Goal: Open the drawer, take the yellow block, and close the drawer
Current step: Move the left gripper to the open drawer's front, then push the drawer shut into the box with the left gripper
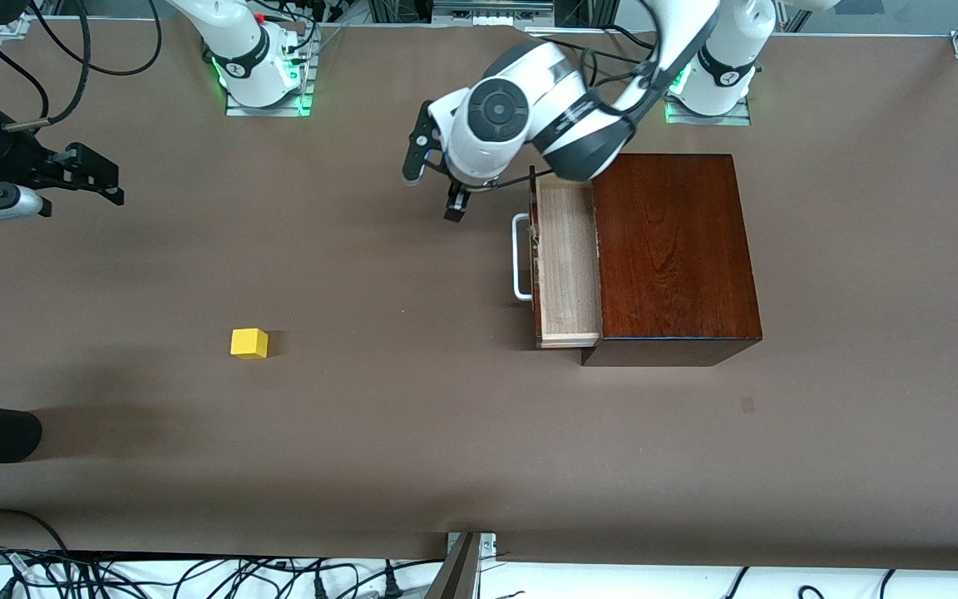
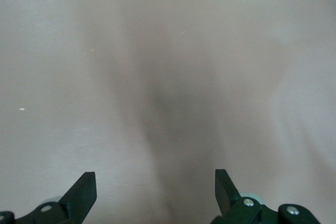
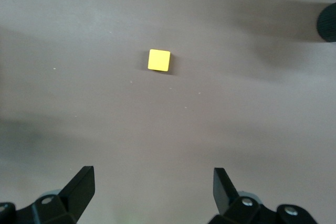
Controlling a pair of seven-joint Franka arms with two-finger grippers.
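The left gripper (image 1: 437, 185) hangs with its jaws spread wide and empty over bare table (image 1: 412, 433), just beside the drawer's handle and above centre in the front view; its own wrist view shows only the two dark fingertips (image 2: 84, 190) over plain brown surface. The right gripper (image 1: 88, 176) sits at the upper left edge of the front view, jaws likewise wide and holding nothing, and its wrist camera looks down on the yellow block (image 3: 159, 60).

The drawer (image 1: 566, 262) stands pulled out of the mahogany box (image 1: 674, 249), right of centre, and its pale wooden tray looks empty. The yellow block (image 1: 249, 343) lies on the open table, left of centre and lower in the front view than the drawer, well apart from it.

The step in hand seems to be closing the drawer. To do it well, the left gripper should likely come squarely against the white bar handle (image 1: 520, 256) or the drawer front and push straight along the slide, so the tray does not skew and the box does not shift.

The block is a small, bright, plain-faced cube with crisp edges, resting flat.
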